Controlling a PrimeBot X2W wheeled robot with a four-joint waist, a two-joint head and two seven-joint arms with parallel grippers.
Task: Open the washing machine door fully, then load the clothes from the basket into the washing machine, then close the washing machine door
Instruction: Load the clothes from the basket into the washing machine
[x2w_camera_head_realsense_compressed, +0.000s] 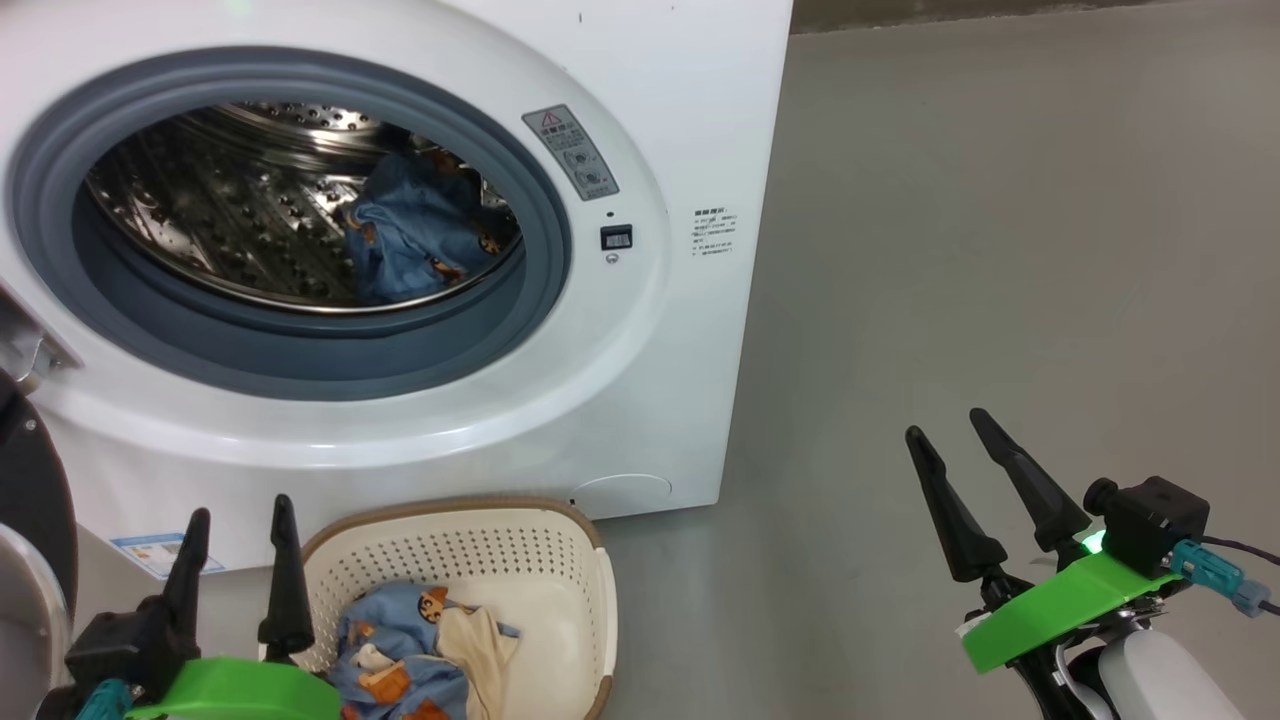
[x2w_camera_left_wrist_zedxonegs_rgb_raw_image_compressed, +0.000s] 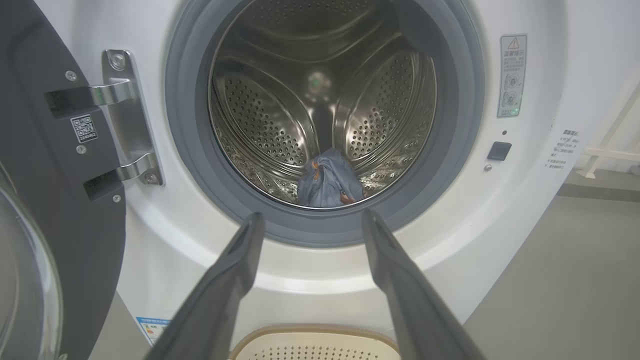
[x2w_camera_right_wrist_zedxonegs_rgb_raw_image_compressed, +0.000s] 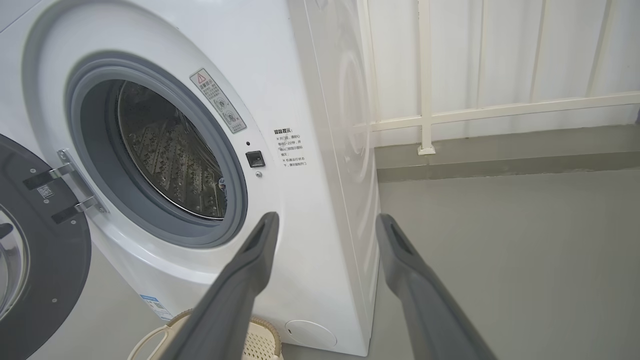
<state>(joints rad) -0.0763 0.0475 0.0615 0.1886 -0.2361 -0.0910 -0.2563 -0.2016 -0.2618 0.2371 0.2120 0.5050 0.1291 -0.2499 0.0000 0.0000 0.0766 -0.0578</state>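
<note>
washing machine door hangs wide open at 9 o'clock of the drum; some clothes lie inside it, more in the basket on the floor at 6 o'clock; left fingers and right fingers both spread apart, empty

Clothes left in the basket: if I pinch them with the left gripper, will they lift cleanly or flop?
Likely floppy: the clothes lie crumpled in soft folds, so they should sag and trail from a pinch. Their blue and cream layers overlap, so one grab may lift both or shed one. Probably light, being thin fabric.
</note>
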